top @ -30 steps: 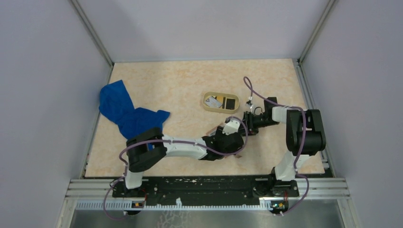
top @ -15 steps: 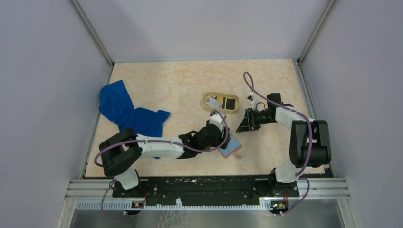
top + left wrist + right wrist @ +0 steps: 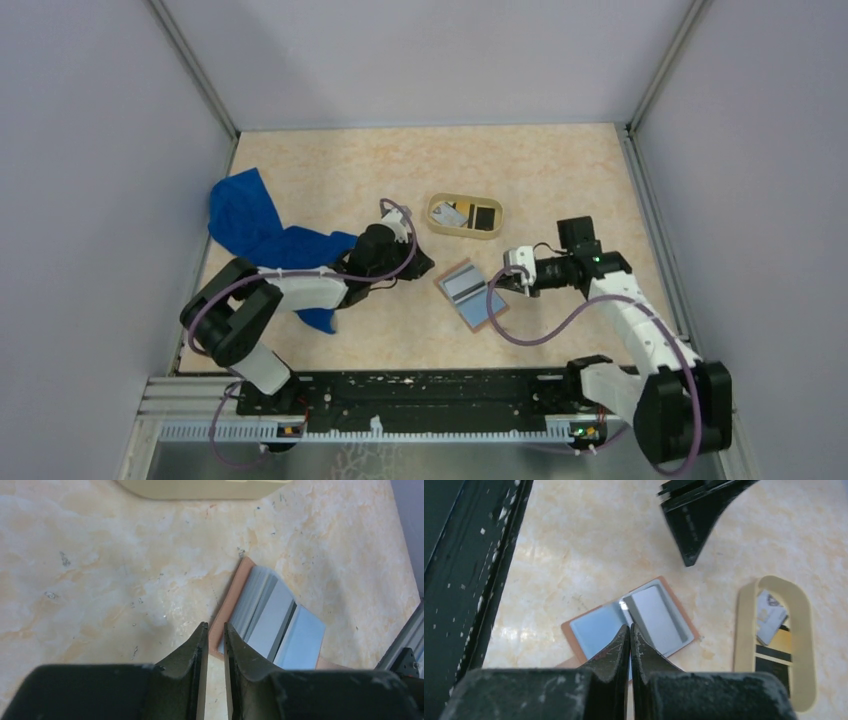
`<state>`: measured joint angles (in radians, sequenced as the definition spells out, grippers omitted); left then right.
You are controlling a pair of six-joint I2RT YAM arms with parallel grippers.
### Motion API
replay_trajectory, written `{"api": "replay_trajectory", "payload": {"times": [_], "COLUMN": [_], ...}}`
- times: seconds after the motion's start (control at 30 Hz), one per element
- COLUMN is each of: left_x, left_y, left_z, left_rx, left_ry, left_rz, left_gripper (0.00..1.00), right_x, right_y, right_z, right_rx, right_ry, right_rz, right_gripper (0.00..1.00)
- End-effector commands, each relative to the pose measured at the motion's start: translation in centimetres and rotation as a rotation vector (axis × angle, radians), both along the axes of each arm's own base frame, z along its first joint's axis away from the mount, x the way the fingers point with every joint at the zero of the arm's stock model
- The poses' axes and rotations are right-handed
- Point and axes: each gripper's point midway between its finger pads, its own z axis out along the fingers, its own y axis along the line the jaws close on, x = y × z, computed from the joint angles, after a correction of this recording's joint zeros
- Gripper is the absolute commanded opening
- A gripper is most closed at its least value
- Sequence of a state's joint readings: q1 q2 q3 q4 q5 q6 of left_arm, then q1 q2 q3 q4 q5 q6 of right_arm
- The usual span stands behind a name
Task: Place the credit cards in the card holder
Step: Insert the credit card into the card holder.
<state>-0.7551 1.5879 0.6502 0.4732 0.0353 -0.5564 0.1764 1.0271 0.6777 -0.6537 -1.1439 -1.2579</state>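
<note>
As the card holder (image 3: pixel 470 294) is lying spread for loading just ahead, the left fingers (image 3: pixel 196 652) are hovering barely parted and the right fingers (image 3: pixel 615 652) are pinching together, both empty.

Salmon card holder (image 3: pixel 471 294) lies open, grey-blue face up; credit cards (image 3: pixel 451 214) sit in the tray (image 3: pixel 462 233).

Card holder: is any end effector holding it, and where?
Nothing is held: card holder lies open on the table; left end effector and right end effector are empty.
</note>
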Motion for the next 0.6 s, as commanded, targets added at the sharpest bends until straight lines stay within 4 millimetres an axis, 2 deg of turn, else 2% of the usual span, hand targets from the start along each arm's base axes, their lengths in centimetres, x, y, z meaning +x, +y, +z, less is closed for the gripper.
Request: {"api": "replay_trajectory", "payload": {"times": [0.0,0.07,0.23,0.33,0.57], "left_x": [-0.3,-0.1,-0.3,-0.4,-0.7], "left_y": [-0.7,-0.7,-1.4,-1.7,-2.2], "left_z": [-0.9,-1.5,-2.7,-3.3,-4.2], "left_rx": [-0.091,-0.084,-0.073,-0.063,-0.044], "left_ry": [0.107,0.138,0.197,0.227,0.284], "left_rz": [-0.062,-0.065,-0.099,-0.110,-0.134], "left_gripper": [0.23,0.22,0.22,0.22,0.22], "right_x": [-0.4,0.4,2.2,2.8,2.7], "right_y": [1.7,2.1,2.6,2.4,1.8], "right_z": [-1.6,-3.9,-7.5,-8.6,-10.9], "right_rx": [-0.049,-0.179,-0.383,-0.443,-0.533], "right_ry": [-0.203,-0.220,-0.247,-0.244,-0.233], "right_rz": [0.264,0.293,0.153,0.114,0.105], "right_gripper": [0.00,0.00,0.01,0.01,0.02]}}
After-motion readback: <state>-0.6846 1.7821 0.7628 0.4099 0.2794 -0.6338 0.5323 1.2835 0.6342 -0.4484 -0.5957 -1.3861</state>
